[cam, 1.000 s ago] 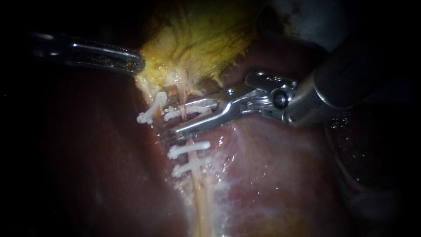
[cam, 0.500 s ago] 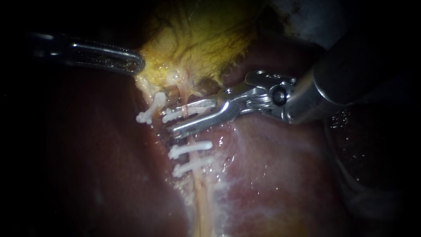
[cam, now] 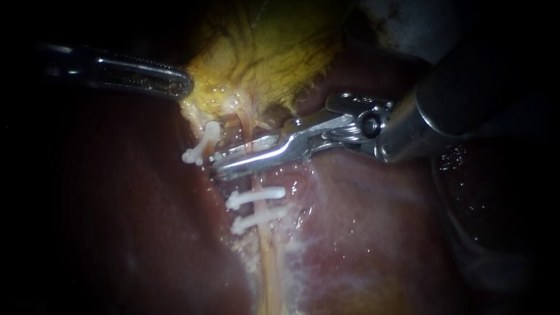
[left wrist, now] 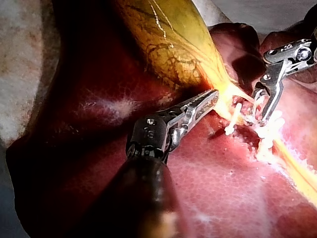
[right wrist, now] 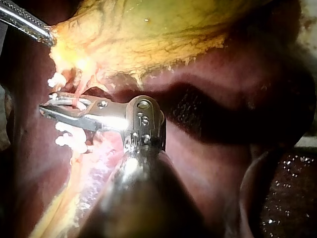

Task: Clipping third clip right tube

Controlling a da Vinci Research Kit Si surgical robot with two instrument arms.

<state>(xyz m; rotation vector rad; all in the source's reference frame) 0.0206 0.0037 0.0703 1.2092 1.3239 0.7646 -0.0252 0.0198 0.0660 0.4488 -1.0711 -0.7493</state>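
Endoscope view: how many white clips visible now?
3. Left clip beside the gallbladder; middle clip and lower clip on the tube below the right instrument. A fourth may hide between its jaws.

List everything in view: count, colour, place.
gallbladder: one, yellow, above the clips.
liver: one, dark red, under and around everything.
tube: one clearly traceable, pale, running from the gallbladder down over the liver.
clips: three clear of the pincer, white; two across the tube below the right instrument, one tilted at their upper left.
left instrument: one, metal, tip at the gallbladder's edge.
right instrument: one, metal, pincer partly open, closing across the tube above the two clips.
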